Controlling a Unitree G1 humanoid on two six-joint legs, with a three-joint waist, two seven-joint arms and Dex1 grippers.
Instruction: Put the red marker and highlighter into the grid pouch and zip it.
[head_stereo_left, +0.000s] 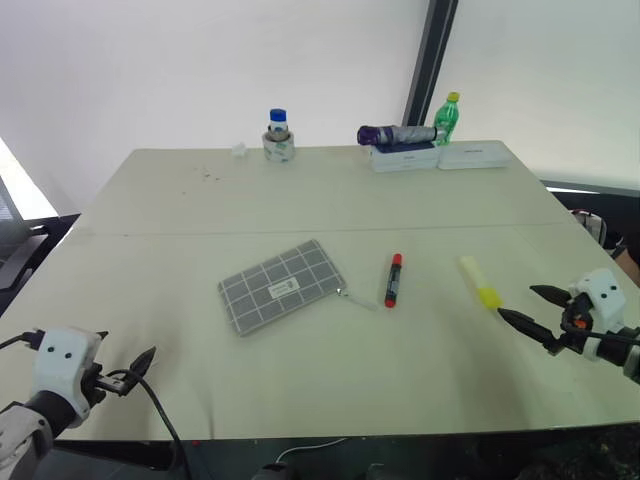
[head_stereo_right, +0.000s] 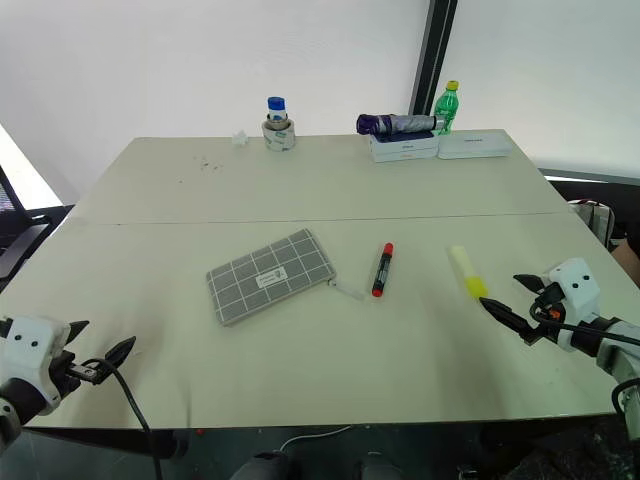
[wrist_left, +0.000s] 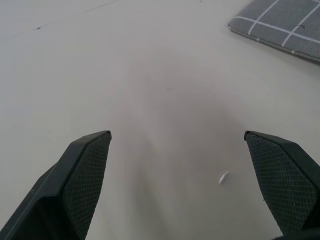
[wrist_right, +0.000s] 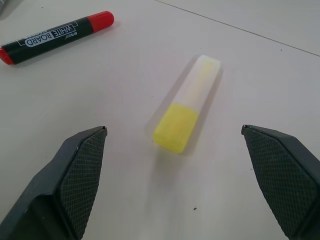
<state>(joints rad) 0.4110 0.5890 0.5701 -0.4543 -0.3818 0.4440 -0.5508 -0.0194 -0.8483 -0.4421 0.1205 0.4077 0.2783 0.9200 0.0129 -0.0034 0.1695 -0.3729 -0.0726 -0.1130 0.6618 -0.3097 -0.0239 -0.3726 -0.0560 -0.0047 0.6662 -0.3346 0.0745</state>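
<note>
Beige table (head_stereo_left: 300, 200): we hold both grippers spread, empty. Highlighter (wrist_right: 187, 120) just ahead of our right gripper (wrist_right: 175, 185); marker (wrist_right: 55, 36) beyond it; pouch (head_stereo_left: 282, 285) past our left gripper (wrist_left: 177, 185).

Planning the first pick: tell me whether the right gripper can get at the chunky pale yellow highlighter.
Probably yes. The right gripper is open, aimed at the pale yellow highlighter, with only bare table between them.
</note>
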